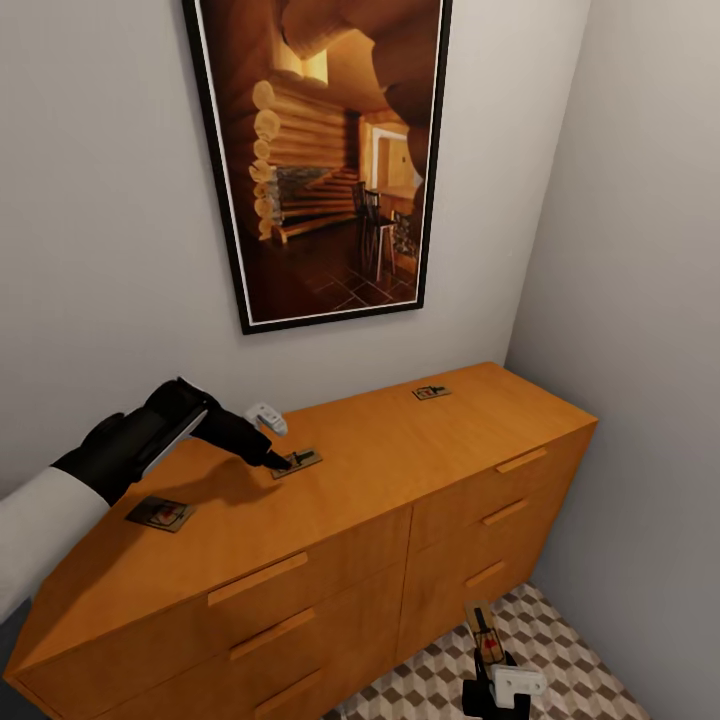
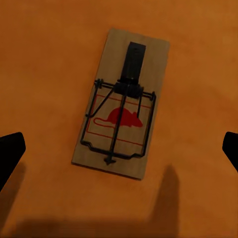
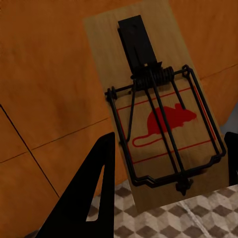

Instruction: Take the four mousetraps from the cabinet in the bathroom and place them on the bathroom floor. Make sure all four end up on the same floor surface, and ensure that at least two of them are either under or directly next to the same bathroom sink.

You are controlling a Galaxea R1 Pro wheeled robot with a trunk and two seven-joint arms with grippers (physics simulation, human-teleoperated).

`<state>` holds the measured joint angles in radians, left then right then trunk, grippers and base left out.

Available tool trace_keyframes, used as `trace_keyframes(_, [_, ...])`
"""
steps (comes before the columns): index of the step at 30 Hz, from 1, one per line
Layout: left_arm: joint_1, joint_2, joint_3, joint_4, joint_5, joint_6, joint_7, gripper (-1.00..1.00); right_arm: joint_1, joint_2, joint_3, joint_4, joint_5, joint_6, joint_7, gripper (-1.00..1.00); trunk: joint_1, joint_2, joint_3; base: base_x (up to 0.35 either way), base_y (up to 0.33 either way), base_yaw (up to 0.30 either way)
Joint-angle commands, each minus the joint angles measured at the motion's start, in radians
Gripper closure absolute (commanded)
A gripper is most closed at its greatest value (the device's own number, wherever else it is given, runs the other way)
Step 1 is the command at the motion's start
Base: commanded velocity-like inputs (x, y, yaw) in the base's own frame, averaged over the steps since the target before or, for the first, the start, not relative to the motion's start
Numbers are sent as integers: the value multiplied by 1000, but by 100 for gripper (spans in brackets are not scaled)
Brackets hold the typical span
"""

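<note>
Three flat tan wooden mousetraps (image 1: 297, 461) lie well spaced on the wide orange-brown wooden cabinet (image 1: 400, 470); left gripper (image 1: 280, 461) spread above the middle one, right gripper (image 1: 492, 668) clamping a fourth mousetrap (image 3: 153, 114) over the cube-patterned bathroom floor (image 1: 560, 660).

The cabinet (image 1: 400, 470) is a wide, low orange-brown chest with bar-handled drawers, standing against the wall in a corner, and its flat top carries three mousetraps, well apart from one another. One mousetrap (image 1: 160, 514) lies near the left end, a second (image 1: 298, 461) sits about midway along the top, and a third (image 1: 431, 392) rests near the back edge toward the right end. In the left wrist view the middle one (image 2: 119, 121) lies flat on the wood — a tan board with dark wire and a red mouse print. Below the drawers runs the bathroom floor (image 1: 580, 670), cube-patterned tile.
</note>
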<state>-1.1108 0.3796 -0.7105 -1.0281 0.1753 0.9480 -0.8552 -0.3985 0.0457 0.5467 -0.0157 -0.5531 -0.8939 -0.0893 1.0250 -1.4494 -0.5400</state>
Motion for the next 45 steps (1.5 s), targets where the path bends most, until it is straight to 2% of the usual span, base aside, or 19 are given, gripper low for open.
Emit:
trace_keyframes(1, [-1,1,-3,0,9,5,4,-100,-1,0,8,0,-2,-2,-7,100,0,-1,-1,0,0,0])
trace_keyframes(45, [-1,-1,-4,0,9,0,5,-100,-1,2,9,0,-2,-2,-7,100,0,-1,-1,24,-3,0])
